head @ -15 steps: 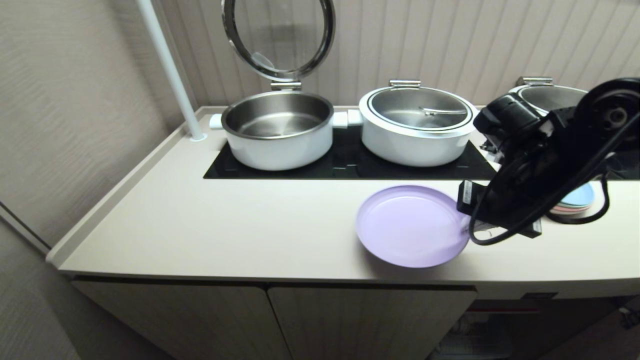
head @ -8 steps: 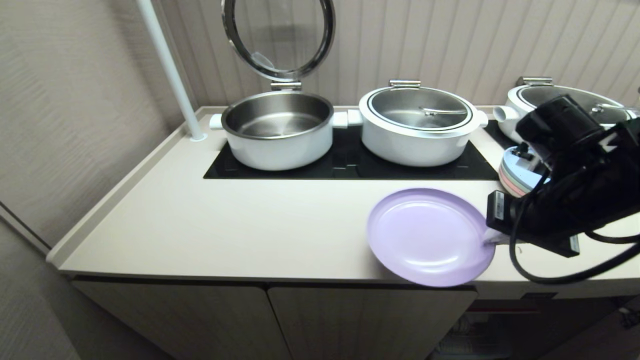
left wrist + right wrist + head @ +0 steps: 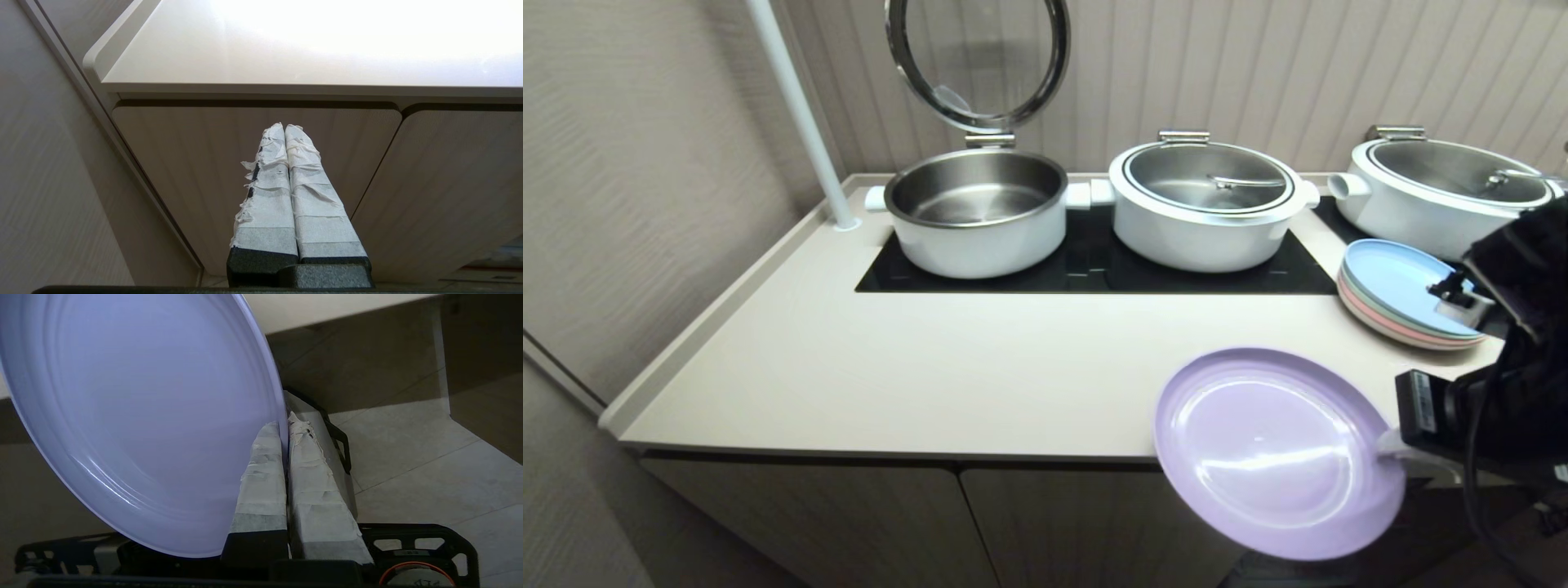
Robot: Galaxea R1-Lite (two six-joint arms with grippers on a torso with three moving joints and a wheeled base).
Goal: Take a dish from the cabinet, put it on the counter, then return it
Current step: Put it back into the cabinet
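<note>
Right gripper [image 3: 284, 424]: clamped on the round lavender plastic plate's [image 3: 1278, 453] right rim, past the cream counter's [image 3: 931, 367] near edge.
Left gripper [image 3: 284, 127]: fingers together, before the ribbed beige cabinet door [image 3: 196, 163].
Nearby: stacked blue and pink plates [image 3: 1401, 294], far right.

Three white pots [image 3: 977, 211] at back, one lid [image 3: 978, 61] raised; blue-pink plate stack [image 3: 1405, 292] right; white pole [image 3: 799, 110] left.

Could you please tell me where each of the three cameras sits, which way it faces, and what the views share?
Head view: up on the robot, looking down at the counter; right arm at right, its right end effector pinching the dish.
Left wrist view: behind the shut left end effector, facing the cabinet doors below the counter.
Right wrist view: behind the right end effector, looking along the tilted dish toward the floor.
Shared: head and right wrist views both show the dish.
</note>
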